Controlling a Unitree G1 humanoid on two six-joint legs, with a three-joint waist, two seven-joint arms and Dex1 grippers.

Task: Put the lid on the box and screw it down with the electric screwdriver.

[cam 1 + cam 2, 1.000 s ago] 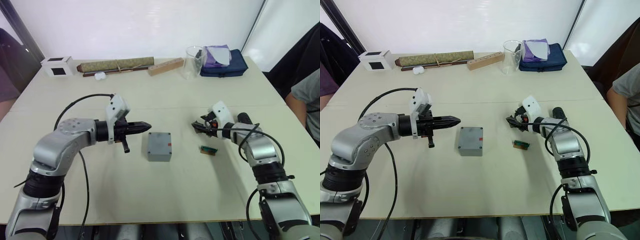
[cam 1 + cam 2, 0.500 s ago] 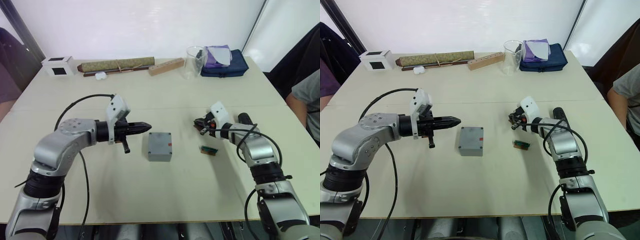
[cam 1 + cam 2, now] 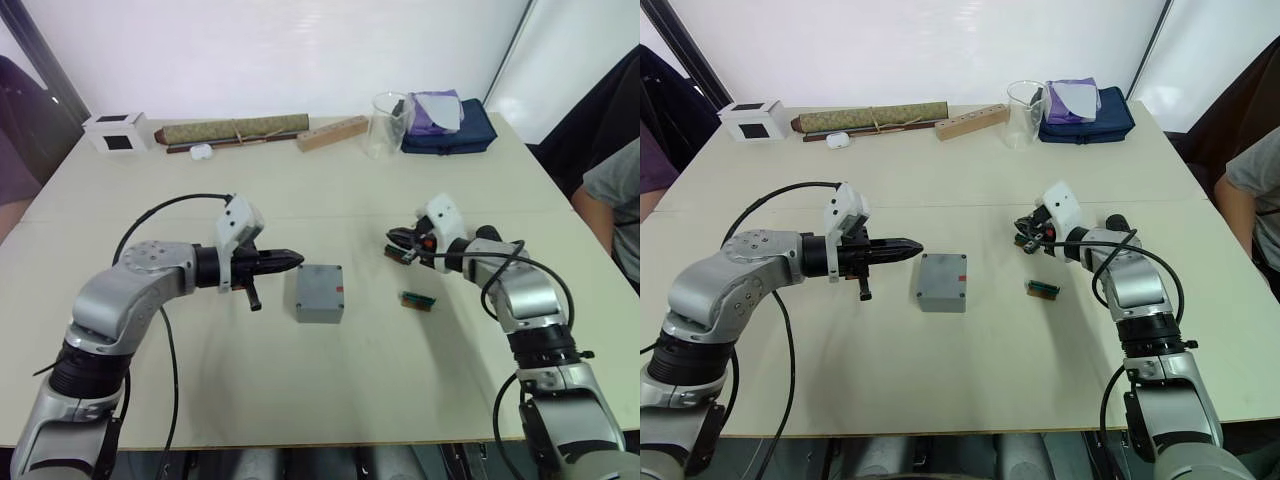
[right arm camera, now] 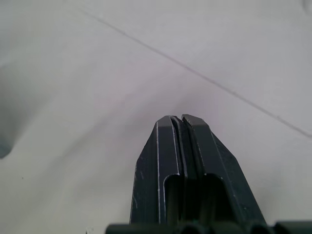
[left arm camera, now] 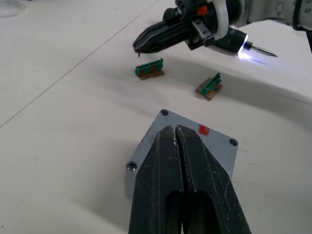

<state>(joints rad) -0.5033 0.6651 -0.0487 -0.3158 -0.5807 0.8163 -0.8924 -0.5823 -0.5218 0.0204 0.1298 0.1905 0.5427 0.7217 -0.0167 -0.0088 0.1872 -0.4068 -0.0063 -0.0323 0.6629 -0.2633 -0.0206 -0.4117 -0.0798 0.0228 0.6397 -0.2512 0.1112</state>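
My left claw (image 5: pixel 176 134) hides the near part of the square grey metal box (image 5: pixel 214 146); its lid seam is too fine to tell.

I can read no words, numbers or brand names on anything before me. The nearest thing to a sign is a small plain red mark on the grey box (image 5: pixel 183 156), with no letters on it, and a plain black square on the white cube (image 3: pixel 118 131) at the table's far edge, towards eleven o'clock from the box
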